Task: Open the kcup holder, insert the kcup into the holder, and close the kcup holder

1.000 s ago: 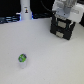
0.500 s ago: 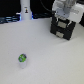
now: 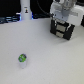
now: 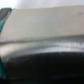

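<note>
I am seeing the big white surface lying under everything. The black kcup holder is sitting at the back, and my gripper is hanging at it; I cannot tell if it is squeezing. The little kcup is standing well apart, near the front.

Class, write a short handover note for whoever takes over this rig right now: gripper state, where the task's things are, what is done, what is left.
Gripper: at the kcup holder, far on the exterior view's right; whether open or shut cannot be told, and the wrist view is too blurred to help.
Kcup: standing alone on the white table, near the exterior view's left, untouched.
Done: nothing clearly; the holder does not look pulled open.
Left: open holder, fetch and insert kcup, close holder.
</note>
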